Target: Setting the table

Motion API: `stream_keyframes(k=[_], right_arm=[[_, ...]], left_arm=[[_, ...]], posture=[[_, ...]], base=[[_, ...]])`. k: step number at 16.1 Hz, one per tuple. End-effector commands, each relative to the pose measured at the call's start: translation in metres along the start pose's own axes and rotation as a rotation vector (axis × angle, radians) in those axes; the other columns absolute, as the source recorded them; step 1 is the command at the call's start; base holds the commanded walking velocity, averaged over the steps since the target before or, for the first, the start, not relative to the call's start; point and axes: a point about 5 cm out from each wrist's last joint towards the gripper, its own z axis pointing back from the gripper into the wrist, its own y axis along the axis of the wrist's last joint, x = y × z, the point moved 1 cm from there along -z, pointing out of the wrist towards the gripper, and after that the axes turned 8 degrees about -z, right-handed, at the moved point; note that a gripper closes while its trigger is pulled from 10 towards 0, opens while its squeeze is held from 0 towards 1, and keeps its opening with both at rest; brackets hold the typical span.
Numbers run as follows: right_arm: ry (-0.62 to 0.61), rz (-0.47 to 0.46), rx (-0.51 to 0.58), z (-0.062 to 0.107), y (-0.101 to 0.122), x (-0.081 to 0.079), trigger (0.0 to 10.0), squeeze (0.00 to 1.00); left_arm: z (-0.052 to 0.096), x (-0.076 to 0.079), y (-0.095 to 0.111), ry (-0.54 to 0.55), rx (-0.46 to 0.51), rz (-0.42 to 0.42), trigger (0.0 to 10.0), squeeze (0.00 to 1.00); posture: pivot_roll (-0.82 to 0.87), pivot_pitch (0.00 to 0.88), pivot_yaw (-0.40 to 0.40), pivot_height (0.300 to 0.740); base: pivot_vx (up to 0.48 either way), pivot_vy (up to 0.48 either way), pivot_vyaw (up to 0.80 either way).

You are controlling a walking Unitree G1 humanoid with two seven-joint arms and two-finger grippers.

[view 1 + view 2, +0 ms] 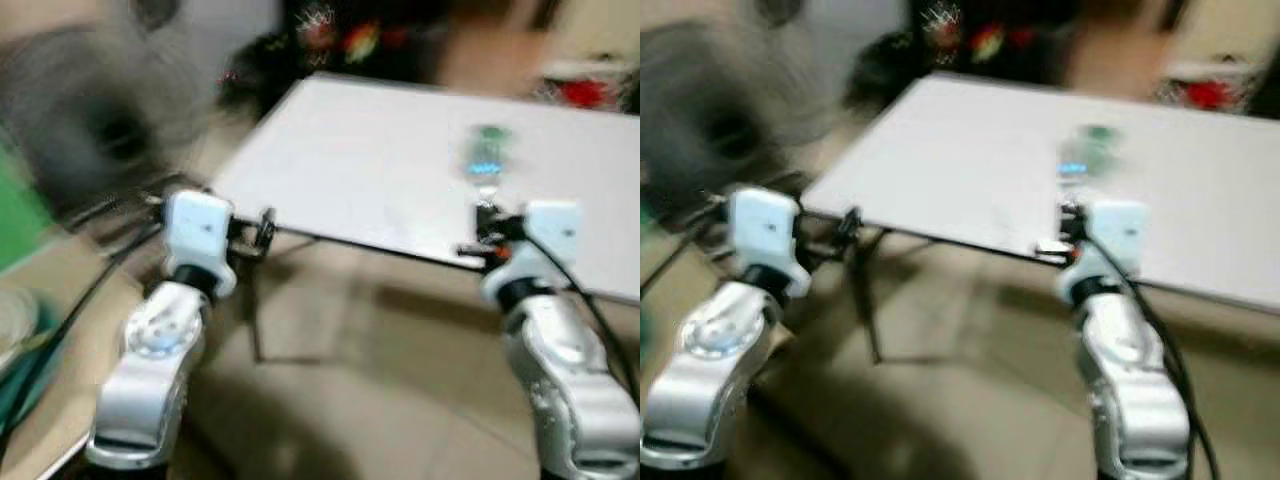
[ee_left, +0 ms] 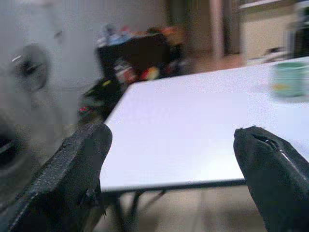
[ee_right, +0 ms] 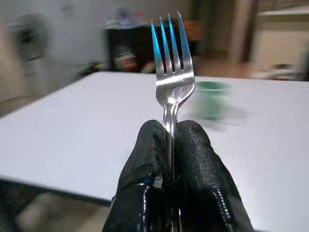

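Right gripper point(image 3: 171, 145) pinches a fork point(image 3: 171, 72) upright at the white bench's point(image 1: 380, 170) near edge, a green cup point(image 3: 212, 99) beyond; left gripper point(image 2: 174, 159) spread wide.

left end effector point(image 2: 169, 159): spread apart | right end effector point(image 3: 172, 145): pinched closed, seemingly forward
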Motion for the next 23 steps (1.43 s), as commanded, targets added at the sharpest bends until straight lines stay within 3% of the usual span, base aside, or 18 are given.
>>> stream_keyframes(k=[1, 6, 23], right_arm=[[0.027, -0.004, -0.012, -0.002, 0.0, -0.008, 10.0, 0.0], [0.061, 0.005, -0.092, -0.007, -0.008, -0.008, 10.0, 0.0], [0.155, 0.014, -0.163, -0.018, -0.013, -0.011, 10.0, 0.0]], left_arm=[[0.0, -0.01, -0.006, 0.039, -0.038, -0.021, 10.0, 0.0], [-0.001, -0.006, -0.006, 0.012, -0.025, 0.027, 10.0, 0.0], [-0.001, -0.008, -0.012, 0.011, -0.045, 0.036, 10.0, 0.0]], posture=[[-0.14, 0.0, 0.035, 0.74], [-0.14, 0.0, 0.038, 0.74], [-0.14, 0.0, 0.028, 0.74]], base=[[0.0, 0.0, -0.8], [0.0, 0.0, -0.32], [0.27, 0.0, 0.0]])
